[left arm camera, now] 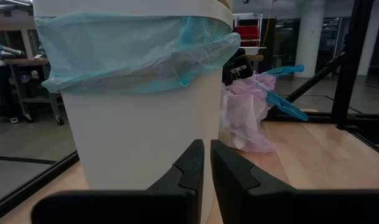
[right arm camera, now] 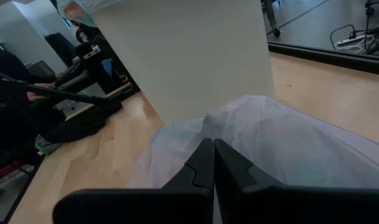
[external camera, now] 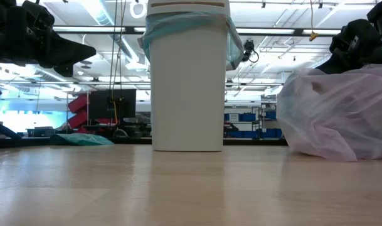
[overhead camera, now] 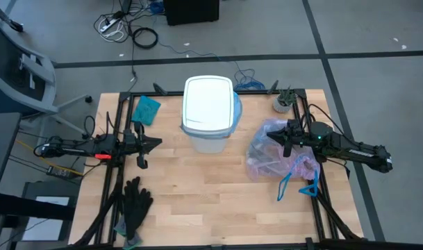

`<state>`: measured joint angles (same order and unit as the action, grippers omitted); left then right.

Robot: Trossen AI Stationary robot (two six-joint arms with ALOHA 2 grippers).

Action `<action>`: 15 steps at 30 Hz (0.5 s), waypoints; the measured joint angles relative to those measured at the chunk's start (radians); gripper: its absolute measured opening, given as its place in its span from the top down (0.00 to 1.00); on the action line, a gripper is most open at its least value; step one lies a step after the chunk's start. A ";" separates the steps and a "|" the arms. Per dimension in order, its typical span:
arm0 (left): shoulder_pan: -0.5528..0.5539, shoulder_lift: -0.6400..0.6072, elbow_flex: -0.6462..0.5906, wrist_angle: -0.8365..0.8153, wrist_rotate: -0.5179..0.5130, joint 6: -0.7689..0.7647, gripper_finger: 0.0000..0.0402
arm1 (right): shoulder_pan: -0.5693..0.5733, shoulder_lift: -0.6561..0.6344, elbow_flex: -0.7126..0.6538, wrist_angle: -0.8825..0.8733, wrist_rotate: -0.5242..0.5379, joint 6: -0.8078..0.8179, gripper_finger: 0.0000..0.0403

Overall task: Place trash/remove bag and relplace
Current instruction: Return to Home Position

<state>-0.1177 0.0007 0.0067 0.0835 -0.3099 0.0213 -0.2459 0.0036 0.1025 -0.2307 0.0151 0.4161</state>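
You were at the homing step: left gripper [overhead camera: 158, 142] beside the white bin [overhead camera: 210, 104], right gripper [overhead camera: 289, 137] over the pink bag [overhead camera: 274, 158] lying right of it, both jaws together and empty, so each arm needed only a clear retreat.

The place is a robotics laboratory set inside a large open hall. A dark left arm [overhead camera: 79, 147] and a dark right arm [overhead camera: 350, 147] are mounted at the two sides of a wooden table [overhead camera: 197, 201]. The table stands on a grey floor [overhead camera: 364, 28] that is marked with dark lines. Cables [overhead camera: 143, 36] and a power strip [overhead camera: 110, 24] lie loose on this floor, and a chair [overhead camera: 32, 73] stands near them. Looking across the table, the low view shows long ceiling lights [external camera: 106, 11], shelves with blue boxes [external camera: 247, 117], a red cabinet [external camera: 81, 103] and a dark screen [external camera: 112, 100]. The left wrist view shows a white pillar [left arm camera: 313, 31] in the room behind.
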 joint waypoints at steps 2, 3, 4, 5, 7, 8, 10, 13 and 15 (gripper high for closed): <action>0.000 0.000 0.000 0.000 0.000 0.000 0.90 | 0.000 0.000 0.000 0.000 0.000 0.000 1.00; 0.000 0.000 0.000 0.000 0.000 0.000 0.90 | 0.000 0.000 0.000 0.000 0.000 0.000 1.00; 0.000 0.000 0.000 0.000 0.000 0.000 0.90 | 0.000 0.000 0.000 0.000 0.000 0.000 0.99; 0.000 0.000 0.000 0.000 0.000 0.000 0.90 | 0.000 0.000 0.000 0.000 0.000 0.000 0.99; 0.000 0.000 0.000 0.000 0.000 0.000 0.90 | 0.000 0.000 0.000 0.000 0.000 0.000 0.99; 0.000 0.000 0.000 0.000 0.000 0.000 0.90 | 0.000 0.000 0.000 0.000 0.000 0.000 0.99; 0.000 0.000 0.000 0.000 0.000 0.000 0.90 | 0.000 0.000 0.000 0.000 0.000 0.000 0.99; 0.000 0.000 0.000 0.000 0.000 0.000 0.90 | 0.000 0.000 0.000 0.000 0.000 0.000 0.99; 0.000 0.000 0.000 0.000 0.000 0.000 0.90 | 0.000 0.000 0.000 0.000 0.000 0.000 1.00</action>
<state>-0.1177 0.0006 0.0067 0.0834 -0.3097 0.0212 -0.2458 0.0036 0.1026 -0.2308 0.0151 0.4160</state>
